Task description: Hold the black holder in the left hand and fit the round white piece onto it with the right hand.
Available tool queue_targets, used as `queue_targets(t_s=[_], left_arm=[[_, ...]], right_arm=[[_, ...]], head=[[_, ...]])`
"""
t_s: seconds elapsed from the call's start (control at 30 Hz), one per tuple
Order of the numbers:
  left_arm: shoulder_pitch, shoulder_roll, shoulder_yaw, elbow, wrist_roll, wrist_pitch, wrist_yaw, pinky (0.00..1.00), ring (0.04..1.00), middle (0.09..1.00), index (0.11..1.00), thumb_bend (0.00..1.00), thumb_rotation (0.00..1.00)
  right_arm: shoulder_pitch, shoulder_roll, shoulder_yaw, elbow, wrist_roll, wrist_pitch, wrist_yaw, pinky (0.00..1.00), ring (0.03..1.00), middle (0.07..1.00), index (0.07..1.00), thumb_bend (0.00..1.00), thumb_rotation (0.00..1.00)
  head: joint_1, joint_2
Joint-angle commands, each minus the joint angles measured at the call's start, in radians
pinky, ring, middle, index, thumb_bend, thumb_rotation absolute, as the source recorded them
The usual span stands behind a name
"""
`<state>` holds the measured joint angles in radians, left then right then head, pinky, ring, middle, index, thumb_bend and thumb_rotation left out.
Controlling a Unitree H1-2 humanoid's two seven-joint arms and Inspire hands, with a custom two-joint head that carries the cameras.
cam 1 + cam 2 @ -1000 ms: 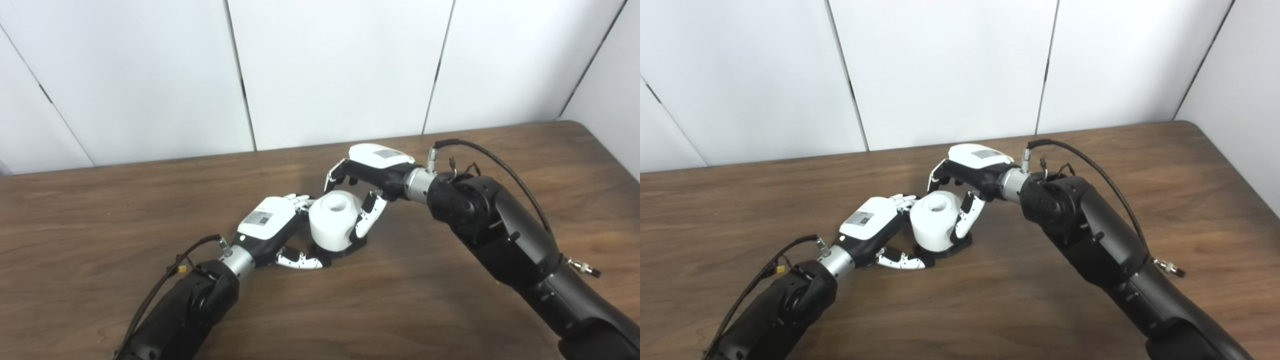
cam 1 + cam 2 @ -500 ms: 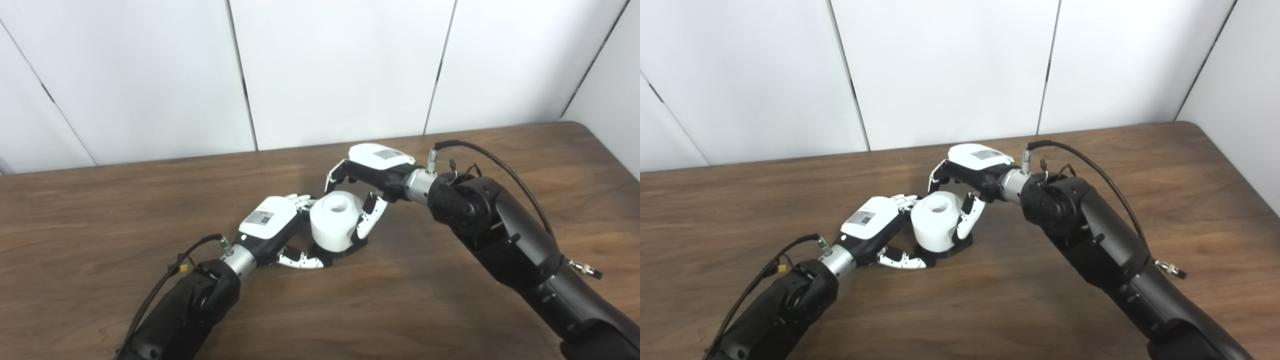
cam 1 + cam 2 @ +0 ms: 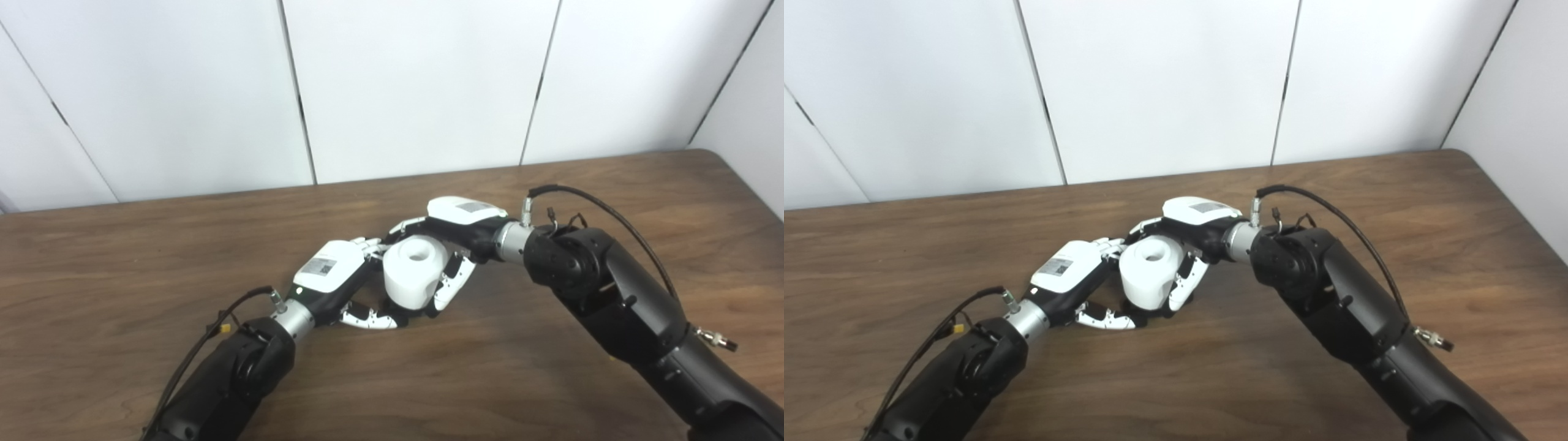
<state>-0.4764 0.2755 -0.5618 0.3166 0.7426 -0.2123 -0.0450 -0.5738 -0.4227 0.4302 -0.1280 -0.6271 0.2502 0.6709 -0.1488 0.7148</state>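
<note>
Standing upright, the round white piece [image 3: 414, 272] aims its hole upward.

Bright, even overhead light falls on the wood tabletop [image 3: 551, 367], casting soft shadows beneath the arms; both pictures slightly soft, without glare.

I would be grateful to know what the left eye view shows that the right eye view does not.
Only the left eye view: a wider stretch of table to the left of the left arm.
Only the right eye view: more of the side wall and a longer run of the table's right edge.
Both: the left hand at the black holder, mostly hidden under the round white piece, which the right hand grips.
</note>
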Motion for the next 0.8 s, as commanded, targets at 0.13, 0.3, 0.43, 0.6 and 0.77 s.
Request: queue_targets(t_s=[0.13,0.3,0.43,0.6,0.77], left_arm=[[0.008,0.006,-0.027,0.023,0.032,-0.005,-0.048,0.92,0.909,0.862,0.482,0.52,0.07],[0.008,0.008,-0.029,0.028,0.036,-0.010,-0.042,0.93,0.906,0.860,0.482,0.52,0.07],[0.009,0.008,-0.030,0.019,0.038,0.007,-0.059,0.93,0.907,0.862,0.482,0.52,0.07],[0.009,0.011,-0.030,0.017,0.036,0.003,-0.060,0.92,0.905,0.862,0.483,0.52,0.07],[0.006,0.012,-0.029,0.027,0.033,-0.006,-0.054,0.92,0.903,0.863,0.482,0.52,0.07]], right_arm=[[-0.038,-0.002,-0.029,-0.034,0.009,-0.006,-0.016,0.67,0.780,0.818,0.943,0.90,0.24],[-0.038,-0.001,-0.038,-0.040,0.012,-0.003,-0.017,0.69,0.803,0.832,0.944,0.90,0.23],[-0.036,0.001,-0.057,-0.051,0.020,0.009,-0.023,0.72,0.826,0.837,0.962,0.91,0.23],[-0.053,-0.012,-0.089,-0.087,0.023,0.041,-0.007,0.73,0.840,0.863,0.999,0.94,0.26],[-0.095,-0.051,-0.114,-0.130,0.036,0.099,0.053,0.59,0.770,0.898,1.000,1.00,0.27]], head=[[-0.002,0.004],[-0.002,0.005],[-0.004,0.004],[-0.005,0.004],[-0.006,0.005]])
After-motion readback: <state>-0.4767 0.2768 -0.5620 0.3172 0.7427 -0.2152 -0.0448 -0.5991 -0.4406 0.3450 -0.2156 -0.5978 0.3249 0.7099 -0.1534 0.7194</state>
